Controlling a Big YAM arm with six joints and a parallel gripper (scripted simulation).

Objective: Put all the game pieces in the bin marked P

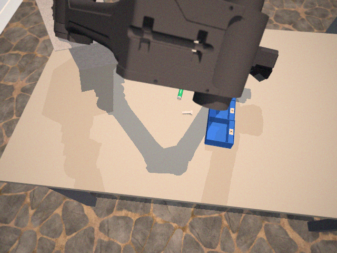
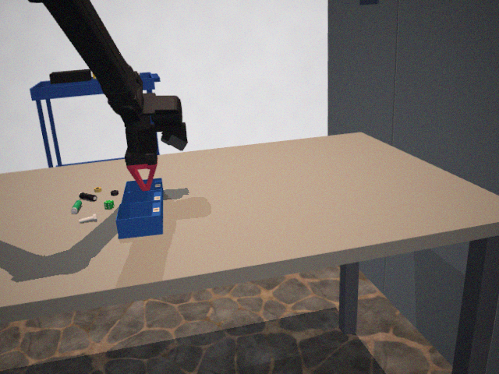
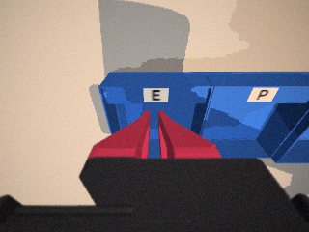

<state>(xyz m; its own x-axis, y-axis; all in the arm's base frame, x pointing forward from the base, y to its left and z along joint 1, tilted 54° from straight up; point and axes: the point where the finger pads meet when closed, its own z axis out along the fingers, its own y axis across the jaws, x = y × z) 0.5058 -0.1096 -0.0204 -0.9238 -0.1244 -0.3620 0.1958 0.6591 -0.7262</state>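
Observation:
A row of three joined blue bins (image 1: 219,133) (image 2: 139,225) (image 3: 232,103) stands on the table (image 1: 285,114) (image 2: 322,181). The wrist view shows its label E (image 3: 155,95) and its label P (image 3: 261,94). My gripper (image 2: 143,188) (image 3: 154,115) has red fingers. It is shut with nothing between them, tips down inside the far end compartment marked E. The arm hides it in the top view. A green die (image 2: 108,204), the game piece, lies on the table left of the bins.
Left of the bins lie a green battery (image 1: 179,94) (image 2: 76,206), a white bolt (image 1: 187,112) (image 2: 87,219), a black cylinder (image 2: 87,196), a yellow nut (image 2: 97,188) and a black nut (image 2: 114,192). A blue rack (image 2: 44,121) stands behind the table.

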